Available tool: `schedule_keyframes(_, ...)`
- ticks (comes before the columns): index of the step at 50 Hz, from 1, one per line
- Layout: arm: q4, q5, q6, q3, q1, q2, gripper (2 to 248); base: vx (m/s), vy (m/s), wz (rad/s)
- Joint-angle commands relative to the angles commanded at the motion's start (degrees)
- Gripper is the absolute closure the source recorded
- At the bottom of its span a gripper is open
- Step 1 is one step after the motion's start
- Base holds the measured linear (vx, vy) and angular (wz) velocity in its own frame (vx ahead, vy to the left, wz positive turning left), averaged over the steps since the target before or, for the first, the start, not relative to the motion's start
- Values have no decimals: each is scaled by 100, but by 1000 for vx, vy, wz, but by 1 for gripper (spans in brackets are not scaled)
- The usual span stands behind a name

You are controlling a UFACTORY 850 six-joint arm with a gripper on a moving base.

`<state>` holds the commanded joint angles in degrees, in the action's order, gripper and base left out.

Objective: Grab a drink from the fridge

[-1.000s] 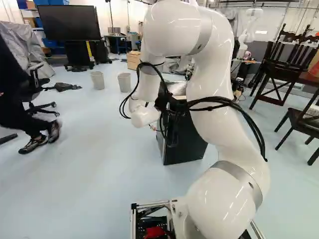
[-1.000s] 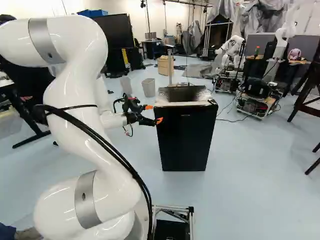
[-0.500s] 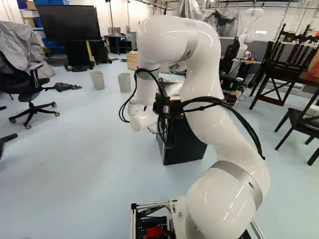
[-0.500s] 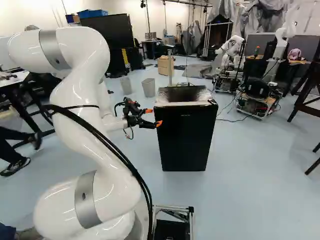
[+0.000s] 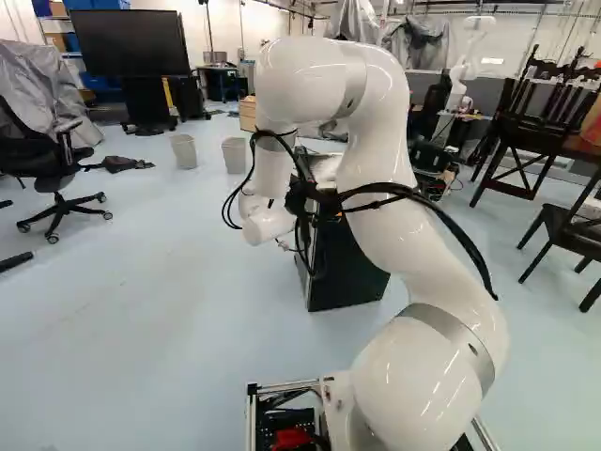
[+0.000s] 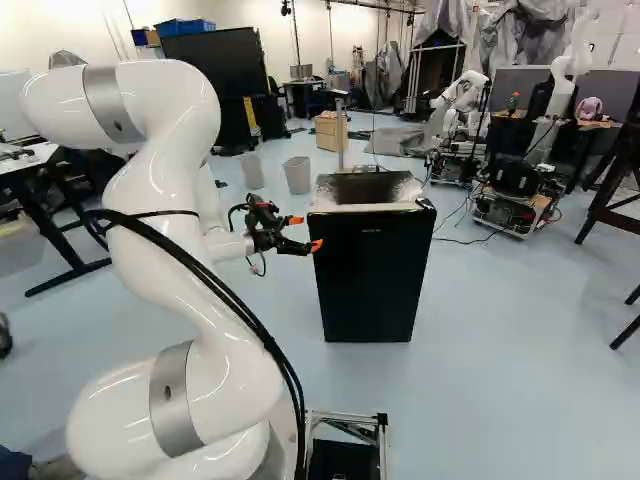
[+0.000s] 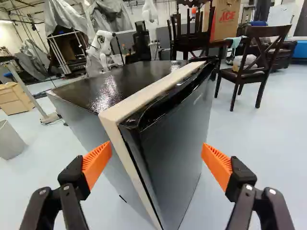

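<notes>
A closed black mini fridge (image 6: 370, 280) stands ahead of the base, with no drink in sight. Beside its upper door edge, at the left of the fridge in the right base view, is my gripper (image 6: 306, 233), its orange tips one above the other. Seen from the wrist, the gripper (image 7: 157, 160) is open and empty. The fridge door (image 7: 177, 139) and the pale strip (image 7: 117, 112) along its side edge show ahead between the two fingers. I cannot tell whether a fingertip touches the fridge.
Two grey bins (image 5: 234, 155) and a wooden cabinet (image 6: 330, 131) stand behind the fridge. Dark chairs (image 5: 570, 225) are at the right of the left base view. Another robot (image 6: 463, 105) stands further back, and an office chair (image 5: 56, 169) is at the left.
The arm has lowered and shifted slightly, its gripper staying open by the fridge's edge. A person at the left has walked out of view. The base and fridge have not moved.
</notes>
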<state>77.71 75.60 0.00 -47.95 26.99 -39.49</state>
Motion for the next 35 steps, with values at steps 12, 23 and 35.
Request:
schedule_keyframes(12,0,0,0,-3,0,-2,3,0,0,0)
schedule_keyframes(23,0,0,0,-5,-14,-2,3,0,0,0)
schedule_keyframes(35,0,0,0,-10,-65,-5,3,0,0,0)
